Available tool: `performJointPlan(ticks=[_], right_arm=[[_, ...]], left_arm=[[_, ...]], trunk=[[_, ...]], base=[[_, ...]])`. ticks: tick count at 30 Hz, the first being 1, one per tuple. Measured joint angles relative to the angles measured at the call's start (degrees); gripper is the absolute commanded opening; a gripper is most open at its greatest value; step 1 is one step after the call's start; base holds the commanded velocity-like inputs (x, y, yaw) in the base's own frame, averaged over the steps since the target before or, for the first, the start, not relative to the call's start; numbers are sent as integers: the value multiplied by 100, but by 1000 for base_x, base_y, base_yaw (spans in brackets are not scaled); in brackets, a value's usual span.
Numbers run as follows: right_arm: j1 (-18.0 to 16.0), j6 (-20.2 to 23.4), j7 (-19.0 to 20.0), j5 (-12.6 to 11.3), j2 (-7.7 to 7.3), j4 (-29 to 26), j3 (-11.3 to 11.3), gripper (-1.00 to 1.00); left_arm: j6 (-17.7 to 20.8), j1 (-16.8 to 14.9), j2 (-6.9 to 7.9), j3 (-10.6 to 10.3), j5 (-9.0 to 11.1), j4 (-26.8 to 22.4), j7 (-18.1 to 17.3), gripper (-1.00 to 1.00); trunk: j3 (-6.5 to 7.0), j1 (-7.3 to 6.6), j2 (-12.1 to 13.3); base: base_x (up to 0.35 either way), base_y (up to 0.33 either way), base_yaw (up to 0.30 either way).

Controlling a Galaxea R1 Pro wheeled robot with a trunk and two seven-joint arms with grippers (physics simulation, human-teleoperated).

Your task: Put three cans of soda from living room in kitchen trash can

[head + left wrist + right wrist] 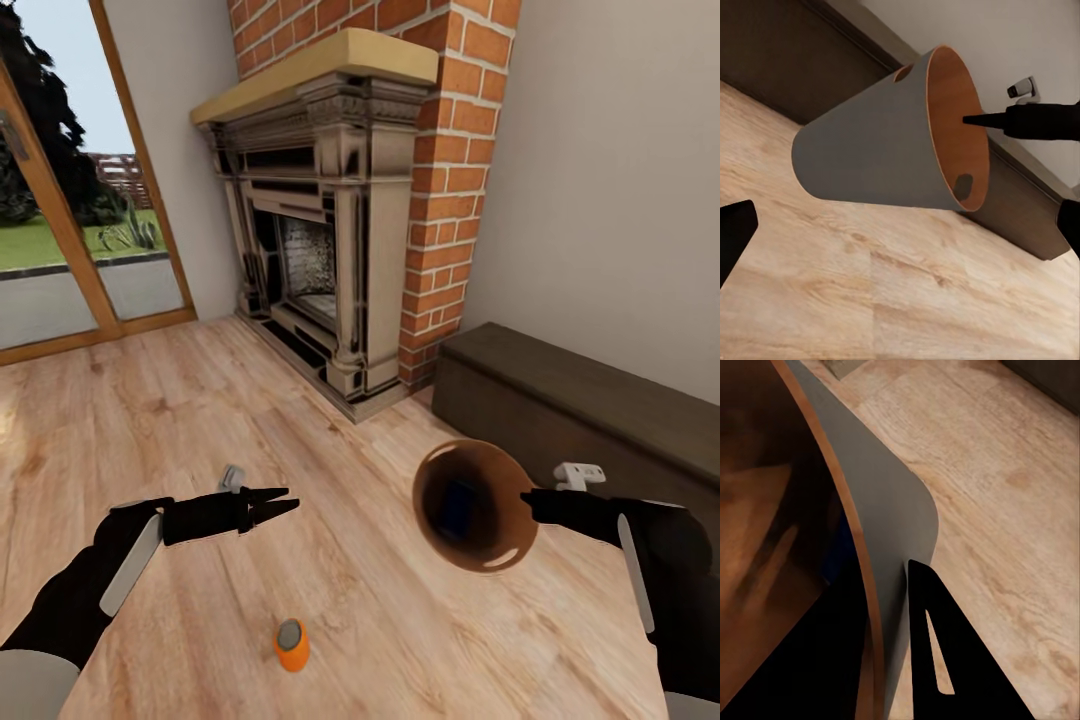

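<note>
Cans come first: one orange can (291,644) stands on the plank floor (200,420) between the arms, and a blue can (458,508) lies inside the bin (476,506). The right gripper (530,503) pinches the bin's rim, one finger inside and one outside, holding it tilted above the floor near the bench (590,400). The left gripper (285,502) hangs empty, fingers spread wide. To do this well, I would keep those fingers spread, drop straight over the orange can, grip its middle, then carry it to the bin's mouth.
</note>
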Motion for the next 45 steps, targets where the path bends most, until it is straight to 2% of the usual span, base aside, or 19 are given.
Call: performJointPlan(ticks=[4,14,25,33,41,45], right_arm=[[0,-5,1,19,3,-3,0,-100],[0,-3,23,8,0,-2,8,-100],[-1,-7,35,10,-13,-1,0,-100],[0,-4,38,3,-52,1,-4,-100],[0,5,49,-29,6,3,-13,-100],[0,-9,38,27,1,2,-18,-100]], left_arm=[[-1,-1,0,0,3,0,0,100],[-13,-3,-2,0,11,26,8,100],[-16,1,-9,0,28,26,1,100],[-16,0,-9,0,29,26,0,100],[-16,0,-9,0,23,27,0,100],[-16,-2,-9,0,8,26,0,100]], trunk=[[0,0,0],[0,0,0],[0,0,0],[0,0,0],[-24,0,0],[-59,0,0]], base=[[298,0,-1],[53,0,0],[272,0,0],[21,0,0],[0,0,-7],[0,0,-1]])
